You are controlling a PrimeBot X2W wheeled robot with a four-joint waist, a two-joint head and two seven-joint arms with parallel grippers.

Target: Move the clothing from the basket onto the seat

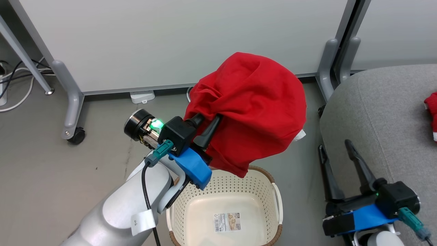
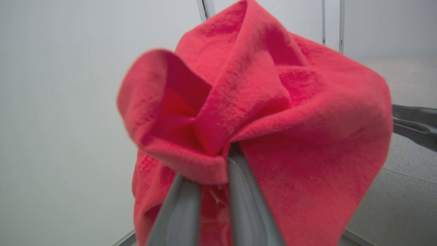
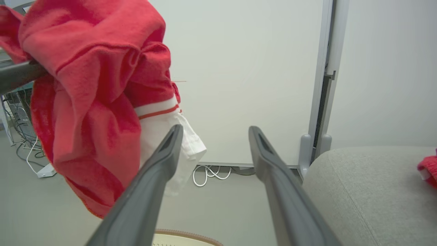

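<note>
- Place is looking like a lab bay.
- White partitions [image 1: 170, 41] are standing on castored legs [image 1: 70, 102], far side.
- Loose cables [image 1: 20, 73] are trailing on bare floor [image 1: 44, 177], far left.

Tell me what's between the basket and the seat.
Head view: a bare strip of floor separates the basket and the seat; the open right pincer sits at the seat's near edge.

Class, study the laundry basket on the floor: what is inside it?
The basket shows only a barcode sticker on its visible bottom; no clothing lies there. The left forearm covers its left corner, and the red garment held by the left gripper hides part of the far rim.
</note>
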